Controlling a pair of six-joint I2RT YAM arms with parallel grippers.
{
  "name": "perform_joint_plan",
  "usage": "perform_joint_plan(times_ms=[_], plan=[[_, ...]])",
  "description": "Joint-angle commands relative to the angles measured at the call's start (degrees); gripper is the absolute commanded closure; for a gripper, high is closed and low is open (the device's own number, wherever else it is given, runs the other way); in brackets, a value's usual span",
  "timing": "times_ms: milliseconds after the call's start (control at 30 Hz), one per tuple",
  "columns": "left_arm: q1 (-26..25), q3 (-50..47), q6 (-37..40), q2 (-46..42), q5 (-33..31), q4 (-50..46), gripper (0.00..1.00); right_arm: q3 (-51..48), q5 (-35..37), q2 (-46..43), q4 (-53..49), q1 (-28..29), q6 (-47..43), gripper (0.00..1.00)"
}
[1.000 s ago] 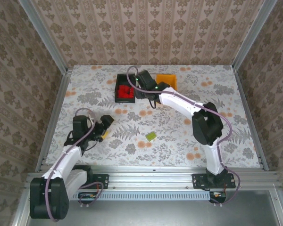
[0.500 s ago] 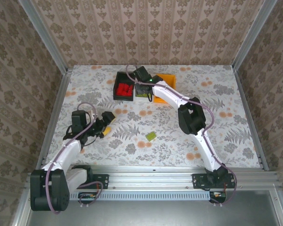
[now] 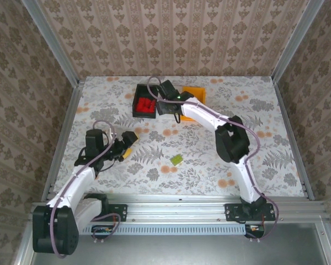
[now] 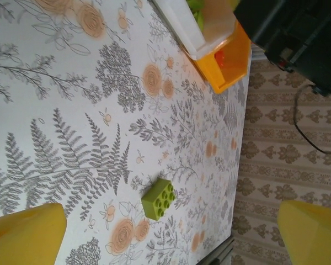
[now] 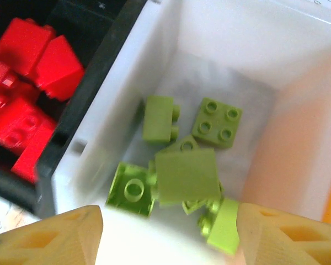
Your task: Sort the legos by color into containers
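Three joined containers stand at the back of the table: a black bin (image 3: 138, 105) holding red legos (image 3: 146, 106), a white bin (image 5: 220, 38) and an orange bin (image 3: 197, 94). My right gripper (image 5: 170, 237) hovers open over the white bin, and several lime legos (image 5: 186, 175) lie below it, none between the fingers. Red legos (image 5: 27, 83) fill the black bin (image 5: 94, 77) to its left. One lime lego (image 3: 176, 159) lies studs-up on the table. My left gripper (image 4: 168, 234) is wide open low over the table, with that lime lego (image 4: 158, 199) a short way ahead of its fingertips.
The patterned tabletop (image 3: 254, 132) is walled on three sides, and a metal rail (image 3: 182, 207) runs along the near edge. In the left wrist view the white bin (image 4: 190, 25) and orange bin (image 4: 227, 62) sit far ahead. The right arm (image 3: 231, 141) arches over the table's middle right.
My right gripper has opened above the white bin and a lime lego has dropped in. The left gripper has edged slightly right toward the loose lime lego.
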Motion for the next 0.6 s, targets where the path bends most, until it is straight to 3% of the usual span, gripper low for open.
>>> perform_joint_plan(times_ms=[0,200,367,567], plan=[[-3.0,-0.8,-1.1,-3.3,-2.7,-1.8,0.00,-10.1,1.7,-11.5,5.9,2.5,0.4,0.31],[-12.2,-8.9,-7.7,-7.6,-11.8,5.1,0.00,-31.4,1.8,-25.5,9.9,6.1,4.6,0.30],[-20.5,-10.0,-8.3,-2.9,-16.9,9.6,0.00,-43.9,4.4,-33.8,6.3,10.6,7.1,0.29],[-22.2,-7.0,-5.2,3.4,-16.5,11.5,0.00,-55.6,4.6,-42.4,2.9,15.3,14.0,0.27]])
